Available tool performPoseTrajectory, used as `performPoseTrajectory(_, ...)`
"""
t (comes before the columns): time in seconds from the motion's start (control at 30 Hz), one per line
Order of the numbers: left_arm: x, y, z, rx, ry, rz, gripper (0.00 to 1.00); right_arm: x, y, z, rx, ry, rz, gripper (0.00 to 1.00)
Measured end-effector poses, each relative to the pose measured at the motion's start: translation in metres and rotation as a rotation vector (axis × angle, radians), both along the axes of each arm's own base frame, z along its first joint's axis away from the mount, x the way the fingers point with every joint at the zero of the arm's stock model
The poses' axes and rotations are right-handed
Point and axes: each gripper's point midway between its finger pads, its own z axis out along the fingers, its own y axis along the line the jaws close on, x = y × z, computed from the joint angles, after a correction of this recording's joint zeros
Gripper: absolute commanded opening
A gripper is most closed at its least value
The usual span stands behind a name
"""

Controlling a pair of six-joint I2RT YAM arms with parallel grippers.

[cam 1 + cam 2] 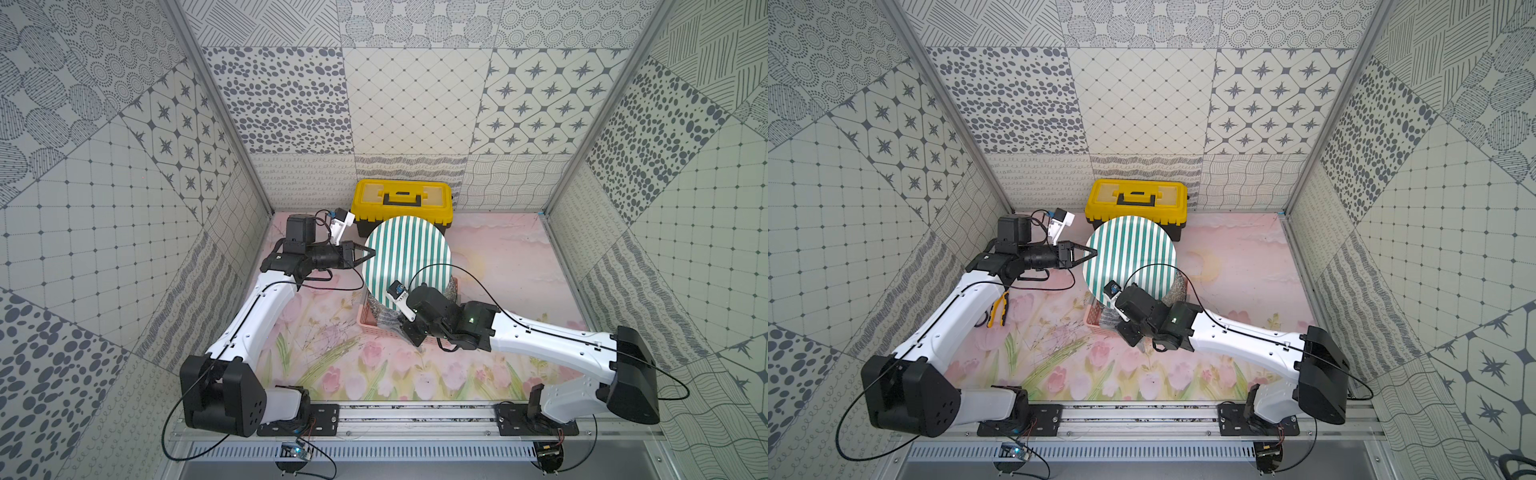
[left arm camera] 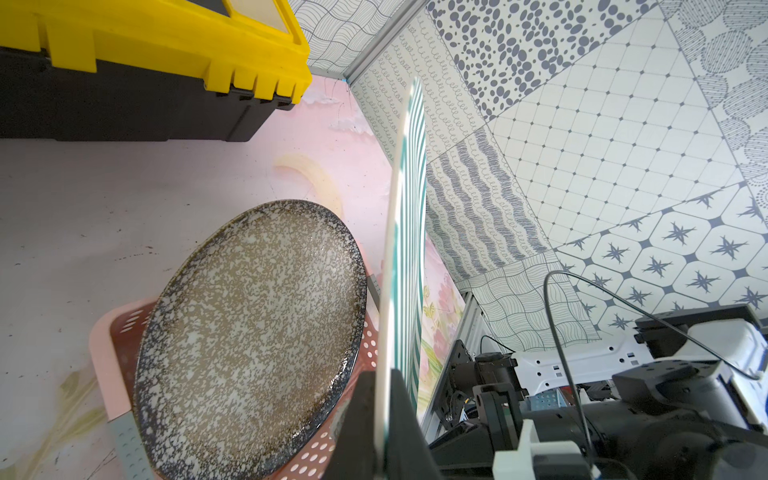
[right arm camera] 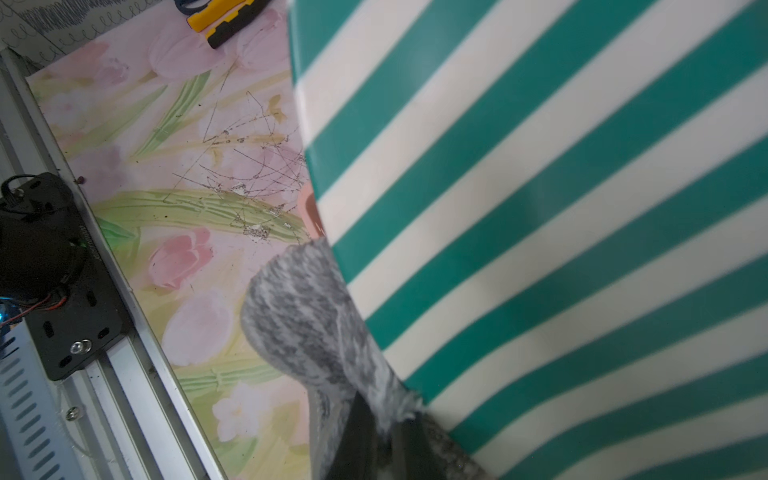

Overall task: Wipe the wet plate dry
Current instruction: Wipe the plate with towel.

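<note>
striped plate (image 1: pixel 407 253), grey cloth (image 3: pixel 307 324)

Big yellow toolbox (image 1: pixel 401 199) w/ a black handle sits at 12 o'clock on the worktop (image 1: pixel 498 257), by the back wall. Worktop has pink flowers painted on it. Yellow & black pliers (image 1: pixel 998 309) lie at 9 o'clock. Near the middle is a pink basket (image 2: pixel 102 345) w/ holes. A spotty gray plate (image 2: pixel 249 332) rests on it, tilted.
</note>
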Motion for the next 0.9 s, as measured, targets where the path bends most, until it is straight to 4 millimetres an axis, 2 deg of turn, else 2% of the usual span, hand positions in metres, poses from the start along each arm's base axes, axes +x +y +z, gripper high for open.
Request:
performPoseTrajectory(0.3, 0.001, 0.0, -0.002, 0.001, -0.003, 0.004, 0.0, 0.008, 0.027, 0.013, 0.04, -0.09, -0.012, 0.0)
performPoseTrajectory(0.5, 0.002, 0.0, -0.001, 0.0, -0.01, 0.003, 0.0, 0.016, 0.048, 0.03, 0.108, -0.153, -0.04, 0.0)
performPoseTrajectory(0.63, 0.002, 0.0, -0.002, 0.0, -0.01, 0.002, 0.0, 0.023, 0.06, 0.045, 0.169, -0.188, -0.068, 0.0)
performPoseTrajectory(0.8, 0.0, 0.0, -0.006, 0.002, 0.003, 0.001, 0.0, 0.041, 0.077, 0.079, 0.277, -0.253, -0.142, 0.0)
performPoseTrajectory(0.9, 0.0, 0.0, -0.007, 0.004, 0.005, 0.001, 0.0, 0.05, 0.082, 0.087, 0.303, -0.282, -0.182, 0.0)
